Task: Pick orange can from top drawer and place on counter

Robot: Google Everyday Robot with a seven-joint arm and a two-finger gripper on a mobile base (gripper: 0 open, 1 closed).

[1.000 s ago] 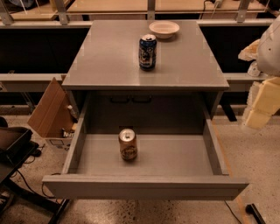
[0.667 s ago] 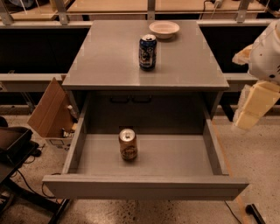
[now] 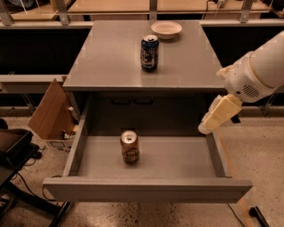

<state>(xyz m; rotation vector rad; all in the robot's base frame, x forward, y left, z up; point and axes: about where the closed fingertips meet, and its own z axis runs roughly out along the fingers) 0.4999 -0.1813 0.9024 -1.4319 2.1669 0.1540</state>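
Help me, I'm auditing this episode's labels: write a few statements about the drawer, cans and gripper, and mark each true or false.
1. The orange can stands upright in the open top drawer. True.
2. The gripper holds the orange can. False: it hangs by the drawer's right wall, apart from the can.
3. A dark blue can stands on the counter. True.
4. The bowl lies in the drawer. False: it sits on the counter, behind the dark blue can.

floor [image 3: 266, 155]: pale speckled stone, spreading beneath and to the right of the cardboard box [image 3: 51, 111]
desks [image 3: 111, 5]: pale wooden tops on metal legs, behind the box
black stand [image 3: 13, 148]: just left of and below the box
light: dim, warm
gripper [image 3: 217, 119]: well right of the box
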